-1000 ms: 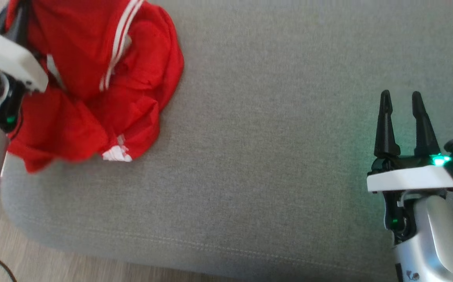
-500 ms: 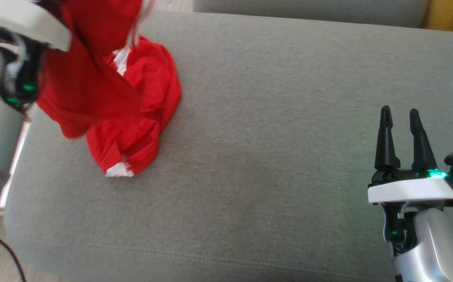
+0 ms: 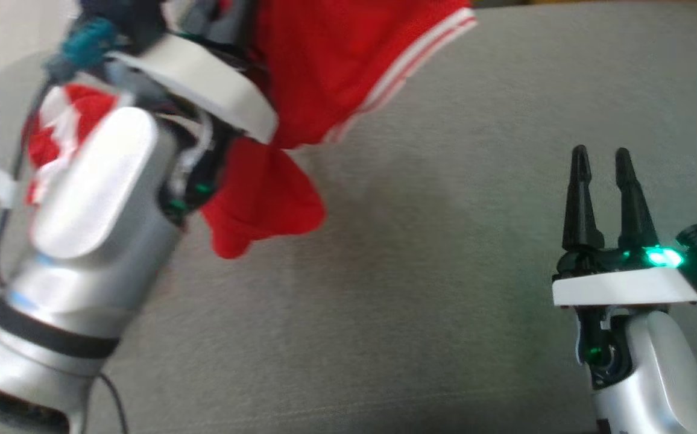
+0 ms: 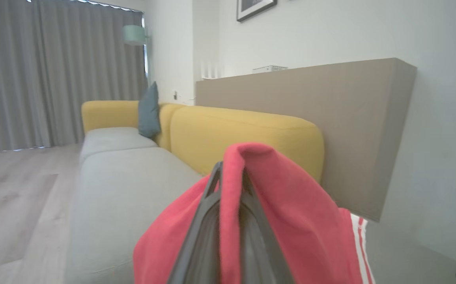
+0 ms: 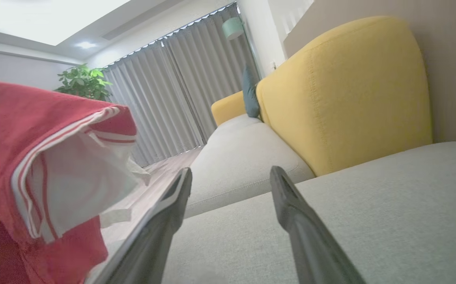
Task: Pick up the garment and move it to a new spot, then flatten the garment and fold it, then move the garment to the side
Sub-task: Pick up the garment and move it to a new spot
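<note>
The left gripper (image 4: 231, 173) pinches a soft red fabric garment (image 3: 324, 66) with white stripes, bunched and hanging above the grey woven sofa cushion (image 3: 445, 289); the right gripper (image 3: 600, 158) is spread wide, empty.

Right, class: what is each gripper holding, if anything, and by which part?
Left gripper: shut on the garment, pinching a fold of its red cloth. Right gripper: open, holding nothing.

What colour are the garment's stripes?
White, on the crumpled red fabric garment; clearest in the head view.
</note>
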